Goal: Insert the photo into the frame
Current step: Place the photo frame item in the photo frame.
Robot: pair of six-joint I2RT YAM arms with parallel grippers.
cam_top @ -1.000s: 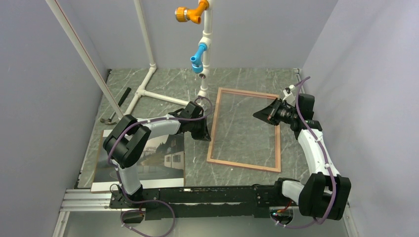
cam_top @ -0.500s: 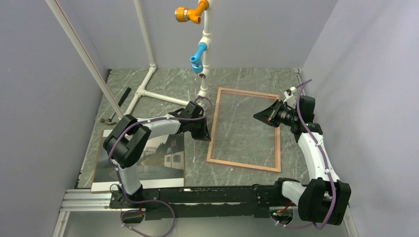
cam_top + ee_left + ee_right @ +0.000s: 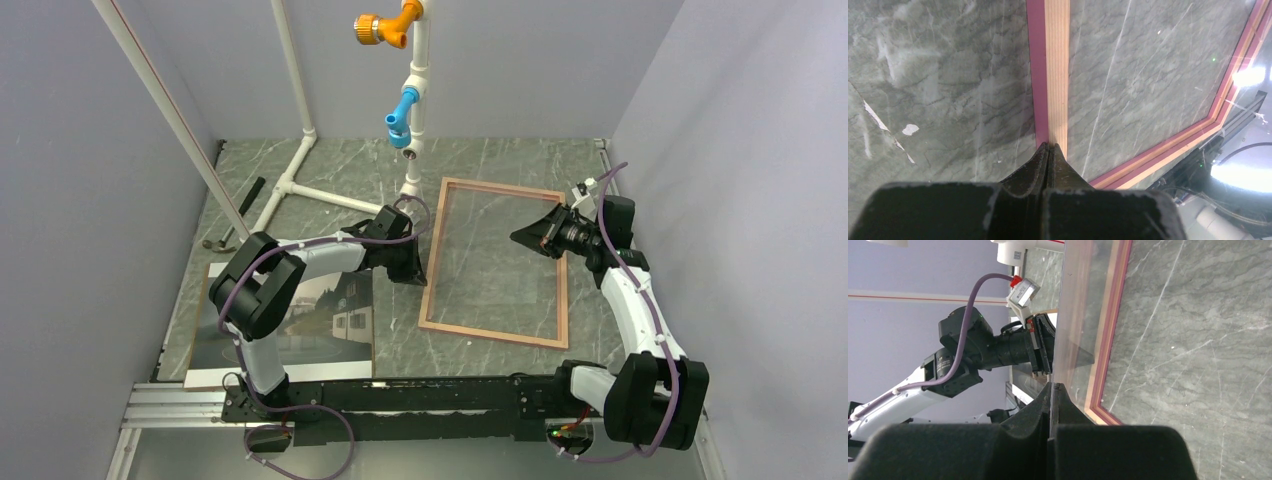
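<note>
Frame [image 3: 493, 336] lies flat — left hand [image 3: 418, 278] closed against its left rail, right hand [image 3: 515, 236] closed by its right rail.

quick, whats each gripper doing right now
left gripper: closed, holding nothing, tips against the tan rail of the frame.
right gripper: closed, seemingly pinching the edge of the clear pane.

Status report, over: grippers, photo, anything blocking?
Left gripper shut, tips on the frame, left rail. Right gripper shut on the clear pane. Photo outside the frame, partly under the left arm.
</note>
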